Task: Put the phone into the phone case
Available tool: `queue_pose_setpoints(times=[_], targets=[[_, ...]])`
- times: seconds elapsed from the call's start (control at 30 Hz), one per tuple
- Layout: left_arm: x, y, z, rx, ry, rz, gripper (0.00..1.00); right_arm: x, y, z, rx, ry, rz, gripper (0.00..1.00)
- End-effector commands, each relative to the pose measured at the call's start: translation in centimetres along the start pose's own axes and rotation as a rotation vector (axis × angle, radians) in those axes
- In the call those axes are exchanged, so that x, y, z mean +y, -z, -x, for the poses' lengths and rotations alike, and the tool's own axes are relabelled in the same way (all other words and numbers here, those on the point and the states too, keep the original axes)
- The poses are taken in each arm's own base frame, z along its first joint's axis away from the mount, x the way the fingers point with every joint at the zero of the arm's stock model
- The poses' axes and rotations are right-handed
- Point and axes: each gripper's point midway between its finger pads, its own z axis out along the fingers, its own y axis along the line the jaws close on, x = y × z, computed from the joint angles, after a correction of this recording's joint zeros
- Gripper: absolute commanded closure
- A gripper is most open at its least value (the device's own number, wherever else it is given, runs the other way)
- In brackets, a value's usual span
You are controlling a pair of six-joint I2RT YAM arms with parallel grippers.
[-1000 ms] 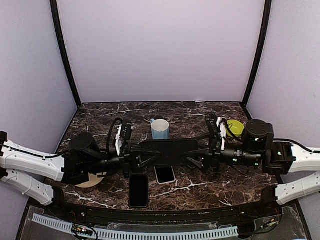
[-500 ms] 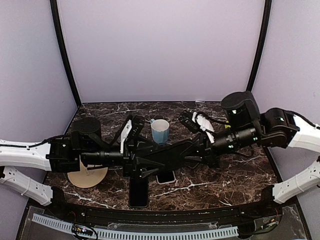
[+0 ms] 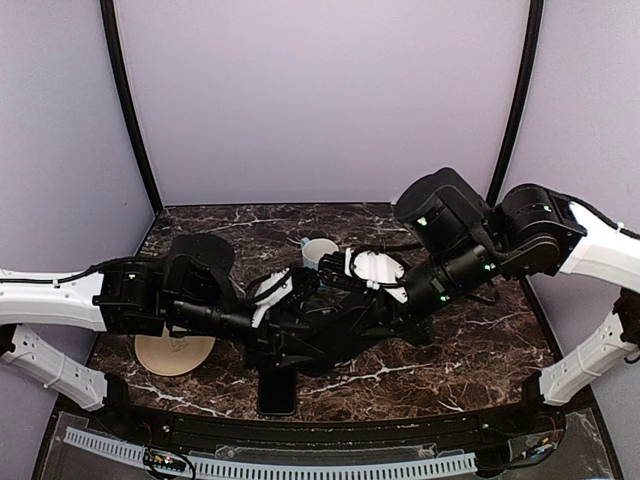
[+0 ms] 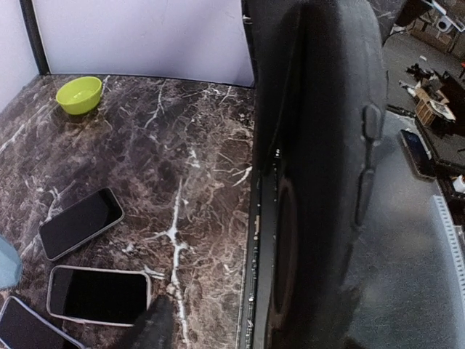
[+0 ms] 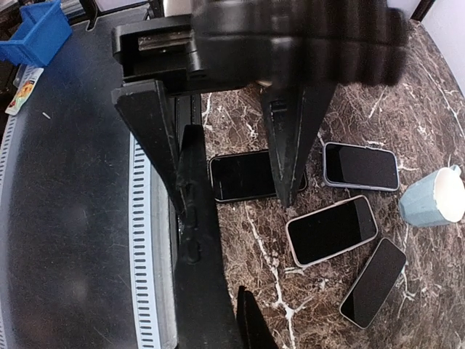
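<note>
I hold a black phone case (image 3: 322, 322) on edge between my two grippers, above the middle of the table. In the right wrist view the case (image 5: 196, 247) runs along my right gripper (image 5: 214, 327), which is shut on it. My left gripper (image 5: 232, 203) faces it with its jaws wide apart, one finger (image 5: 152, 138) against the case's end. In the left wrist view the case (image 4: 327, 182) fills the right half. My left gripper (image 4: 225, 327) is open there. Several phones lie screen up below, one (image 5: 251, 176) nearest the case and one (image 3: 277, 388) near the front edge.
A light blue cup (image 3: 318, 250) stands behind the arms. A green bowl (image 4: 78, 93) sits at the back right. A tan round disc (image 3: 175, 352) lies at the left. More phones (image 5: 332, 230) (image 5: 361, 166) (image 5: 374, 283) lie around the middle. A black rail (image 3: 320, 430) runs along the front edge.
The case lay flat between the grippers a second ago. Both arms have rolled, and the case now stands on edge, a little nearer the front.
</note>
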Motion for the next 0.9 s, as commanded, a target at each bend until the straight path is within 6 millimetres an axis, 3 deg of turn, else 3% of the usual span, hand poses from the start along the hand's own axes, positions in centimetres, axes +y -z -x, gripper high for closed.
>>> queue_pose_setpoints(times=[0.0, 0.07, 0.17, 0.2, 0.23, 0.27, 0.3, 0.33, 0.37, 0.47, 0.63, 0.73, 0.8, 0.87], targets=[[-0.5, 0.5, 0.5, -0.038, -0.024, -0.016, 0.72, 0.8, 0.0, 1.4, -0.041, 0.05, 0.038, 1.0], [0.0, 0.4, 0.5, -0.042, 0.015, 0.009, 0.97, 0.7, 0.4, 1.9, -0.085, 0.029, 0.025, 0.97], [1.2, 0.3, 0.2, -0.095, 0.072, 0.074, 1.0, -1.4, 1.4, 3.2, -0.278, -0.105, -0.034, 0.27], [1.5, 0.9, 2.0, -0.199, 0.114, 0.091, 1.0, -2.5, 1.7, 3.4, -0.359, -0.181, -0.044, 0.12], [1.8, 0.6, 0.6, -0.212, 0.146, 0.099, 1.0, -3.4, 0.7, 2.3, -0.408, -0.269, -0.024, 0.04], [1.8, 1.4, 2.8, -0.346, 0.199, 0.082, 1.0, -3.6, 0.6, 2.3, -0.482, -0.335, 0.026, 0.02], [1.9, 0.9, 1.1, -0.355, 0.232, 0.074, 1.0, -3.7, 0.7, 2.7, -0.56, -0.388, 0.062, 0.01], [1.8, 1.5, 2.8, -0.463, 0.277, 0.041, 1.0, -3.6, 0.5, 2.7, -0.603, -0.421, 0.093, 0.04], [1.8, 1.1, 1.9, -0.468, 0.304, 0.034, 1.0, -3.6, 0.6, 3.1, -0.661, -0.447, 0.117, 0.09], [1.6, 0.7, 2.3, -0.53, 0.349, 0.005, 1.0, -3.7, 0.5, 3.3, -0.762, -0.51, 0.166, 0.34], [1.0, -0.6, 2.1, -0.528, 0.367, -0.035, 1.0, -3.9, -0.4, 2.5, -0.767, -0.554, 0.173, 0.67], [0.6, -1.0, 1.7, -0.532, 0.38, -0.071, 1.0, -3.9, -1.7, 1.6, -0.695, -0.581, 0.164, 1.0], [0.2, -1.6, 1.4, -0.503, 0.388, -0.093, 1.0, -3.9, -1.9, 1.2, -0.661, -0.597, 0.165, 1.0], [0.1, -2.4, 0.5, -0.446, 0.411, -0.097, 0.71, -4.4, -2.6, -0.4, -0.56, -0.645, 0.157, 1.0]])
